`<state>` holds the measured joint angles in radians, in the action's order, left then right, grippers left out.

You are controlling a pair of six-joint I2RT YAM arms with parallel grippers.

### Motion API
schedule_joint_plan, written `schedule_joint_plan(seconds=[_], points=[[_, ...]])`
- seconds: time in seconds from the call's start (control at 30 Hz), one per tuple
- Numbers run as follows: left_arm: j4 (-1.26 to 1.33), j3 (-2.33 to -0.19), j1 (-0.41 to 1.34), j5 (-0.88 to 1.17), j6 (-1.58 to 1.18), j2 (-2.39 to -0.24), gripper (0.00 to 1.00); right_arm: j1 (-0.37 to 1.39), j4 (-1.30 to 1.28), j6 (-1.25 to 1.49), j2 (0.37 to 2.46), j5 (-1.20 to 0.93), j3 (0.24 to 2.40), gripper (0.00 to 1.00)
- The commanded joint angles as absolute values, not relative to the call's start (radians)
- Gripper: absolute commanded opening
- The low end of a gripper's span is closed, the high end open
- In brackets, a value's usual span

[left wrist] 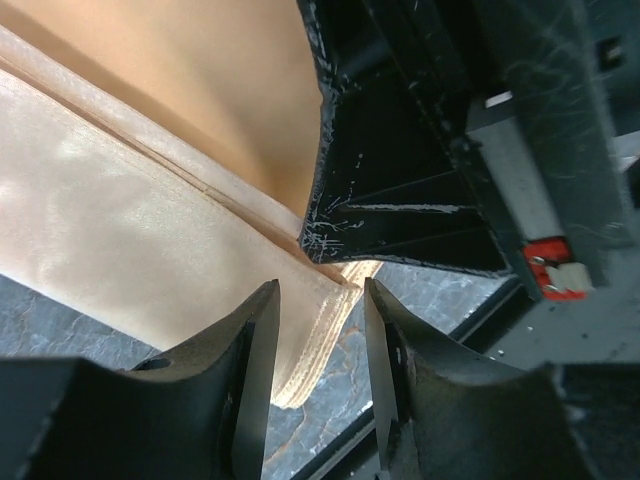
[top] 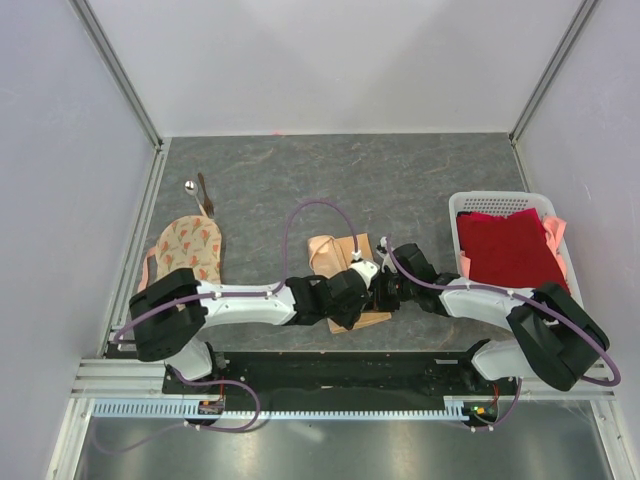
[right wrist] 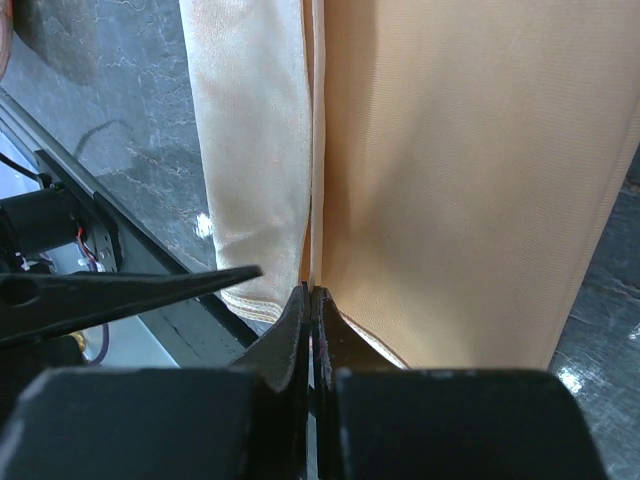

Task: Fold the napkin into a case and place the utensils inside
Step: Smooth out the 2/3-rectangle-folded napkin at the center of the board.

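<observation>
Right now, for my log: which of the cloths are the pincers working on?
The central, plain peach-orange napkin, under the left pincer and right pincer. The dark red cloth lies in the white basket; the printed cream cloth lies far left.

Left arm (top: 240,300) stretched low and rightward from its base, right arm (top: 480,295) stretched leftward. The wrists meet near centre, close to the near edge. Left gripper (left wrist: 320,300): jaws apart with a clear gap between the tips, angled down. Right gripper (right wrist: 310,300): jaws pressed together, no gap, tips pointing down. Right gripper's tip sits just beyond the left's parted jaws, close but not touching.
</observation>
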<state>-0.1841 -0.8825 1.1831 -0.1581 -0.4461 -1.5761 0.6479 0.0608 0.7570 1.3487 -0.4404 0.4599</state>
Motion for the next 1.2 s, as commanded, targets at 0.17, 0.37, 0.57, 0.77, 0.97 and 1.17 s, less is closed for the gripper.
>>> schedule_joint_plan(seconds=[0.17,0.37,0.57,0.77,0.97,1.17], points=[[-0.173,-0.899,1.252,-0.33,-0.41,-1.64,0.47,0.65,0.114,0.779,1.331,-0.465,0.445,0.0],[-0.17,-0.893,1.267,-0.333,-0.411,-1.628,0.49,0.652,0.121,0.781,1.341,-0.466,0.442,0.0],[-0.169,-0.887,1.287,-0.324,-0.407,-1.626,0.52,0.652,0.123,0.779,1.342,-0.471,0.443,0.0],[-0.178,-0.873,1.292,-0.348,-0.414,-1.643,0.51,0.652,0.123,0.781,1.333,-0.469,0.44,0.0],[-0.192,-0.887,1.292,-0.393,-0.425,-1.655,0.28,0.652,0.141,0.792,1.341,-0.479,0.43,0.0],[-0.201,-0.876,1.292,-0.407,-0.443,-1.583,0.1,0.676,0.146,0.798,1.359,-0.477,0.426,0.0]])
